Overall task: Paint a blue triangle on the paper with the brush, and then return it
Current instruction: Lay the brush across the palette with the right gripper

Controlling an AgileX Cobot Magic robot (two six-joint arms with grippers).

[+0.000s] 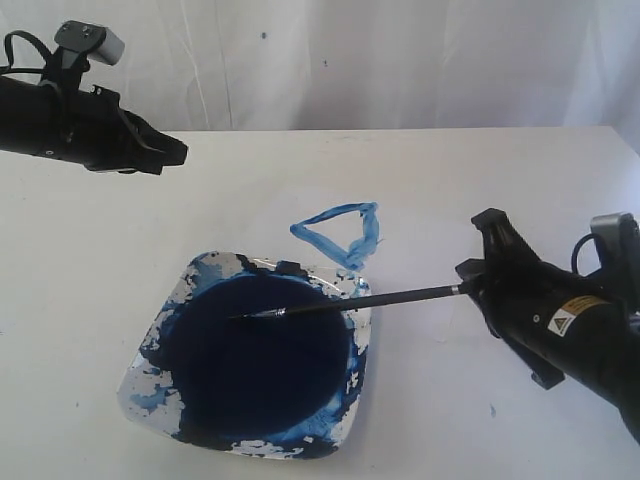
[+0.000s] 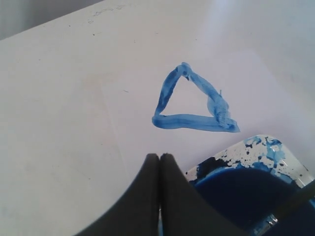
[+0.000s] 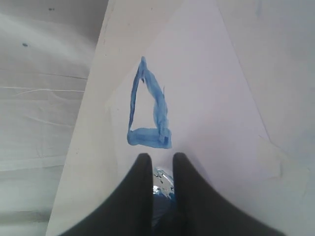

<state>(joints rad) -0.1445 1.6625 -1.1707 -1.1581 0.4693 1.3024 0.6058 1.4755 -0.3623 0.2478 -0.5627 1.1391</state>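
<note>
Returning the brush [image 1: 360,300] to the dish [image 1: 150,360]: judged the step in hand, with the blue triangle [image 1: 366,238] already closed on the paper [image 2: 197,103], just beyond the dish's far rim. Lies across the dish now, with bristles over the dark paint pool [image 1: 250,370], shaft crossing the rim nearest the right claw [image 1: 472,287], and handle end at that claw's tips.

To finish well:
- Lower the handle end until fully borne by the rim or the table [image 1: 80,260] before letting go.
- Spread the jaws slowly and evenly, so as not to flick the shaft.
- Draw back along the line of the handle, away from the wet triangle.
- Avoid dragging the bristles through the pool.

Risk, by judgement: roll off the rim, or a splash on the paper.

Right claw: jaws narrowly apart in the wrist view, a slim gap showing. Handle end right at the tips. Cannot tell whether pinching or merely touching.

Left claw [image 2: 159,158]: pressed together, nothing between, raised apart from dish and paper.
</note>
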